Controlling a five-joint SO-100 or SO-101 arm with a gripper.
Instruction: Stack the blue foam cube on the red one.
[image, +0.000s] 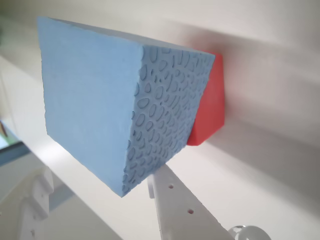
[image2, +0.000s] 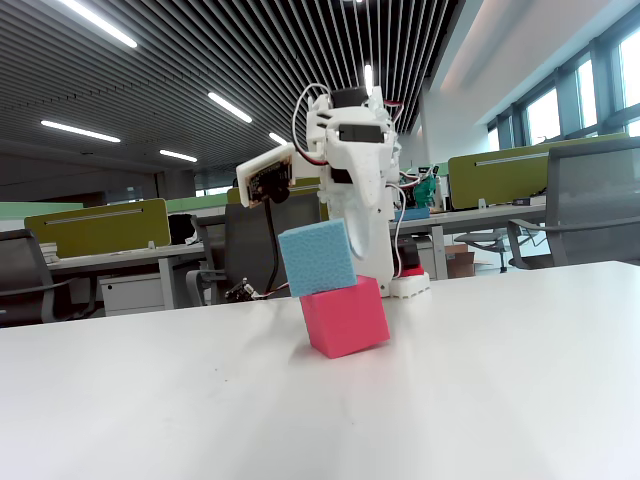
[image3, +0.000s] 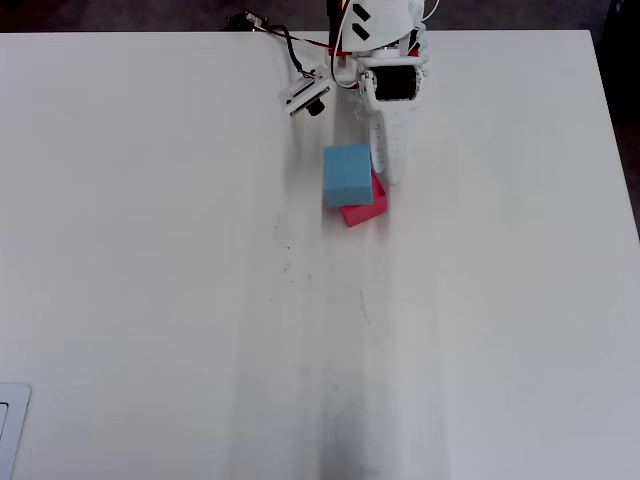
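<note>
So in the fixed view, going left to right: the light sky-blue textured foam cube (image2: 317, 258) sits up on top of the pinkish-red matte foam cube (image2: 346, 316), but shifted toward the left and a bit tilted, so it overhangs that side. Right behind and to the right of the pair is the white arm with its jaws (image2: 368, 262) reaching down beside the blue one. Honestly can't tell whether the jaws are pinching the blue cube or have let go; one white finger (image: 182, 210) shows below the cube in the wrist view, and the other side is hidden.

The overhead view says the same: blue cube (image3: 347, 174) on the left covering most of the red one (image3: 366, 207), which pokes out at lower right, with the arm just to the right.

If I were running this, I'd nudge the blue cube rightward until its edges line up over the red one, level it, then open slowly and lift straight up so the foam doesn't get dragged off.

Count: one blue cube, one red cube, one arm, all on one bare white surface (image3: 150, 280).
</note>
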